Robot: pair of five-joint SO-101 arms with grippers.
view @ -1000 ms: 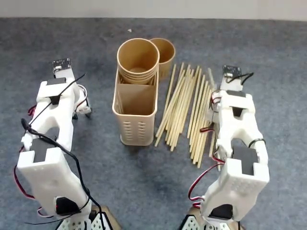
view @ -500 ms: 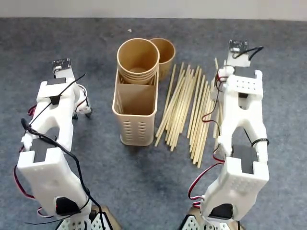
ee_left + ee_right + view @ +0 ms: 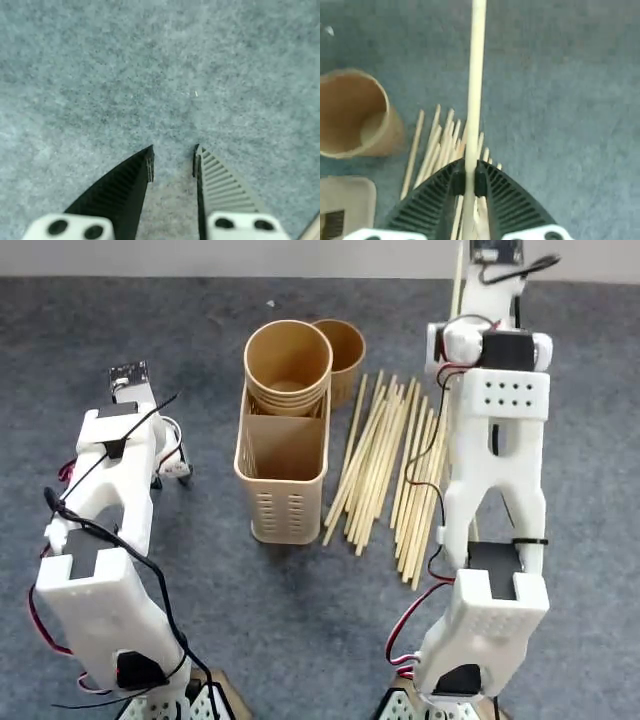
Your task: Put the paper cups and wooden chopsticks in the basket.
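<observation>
A tan plastic basket [image 3: 282, 483] stands mid-table with a stack of paper cups [image 3: 288, 362] in its far compartment. Another paper cup [image 3: 343, 346] [image 3: 351, 112] stands on the carpet just behind it. Several wooden chopsticks [image 3: 385, 465] [image 3: 437, 148] lie loose to the basket's right. My right gripper [image 3: 469, 181] is raised above the far end of that pile, shut on one chopstick [image 3: 475, 85] [image 3: 459, 278] that sticks out past its tips. My left gripper [image 3: 172, 159] hangs open over bare carpet, left of the basket, holding nothing.
Grey carpet [image 3: 200, 310] covers the whole table. The basket's near compartment [image 3: 285, 448] holds nothing. The left arm [image 3: 110, 490] lies along the left side, the right arm [image 3: 495, 470] stretches over the chopstick pile's right edge.
The right arm has lifted and stretched toward the far edge, carrying one chopstick up off the pile. The left arm has not moved.
</observation>
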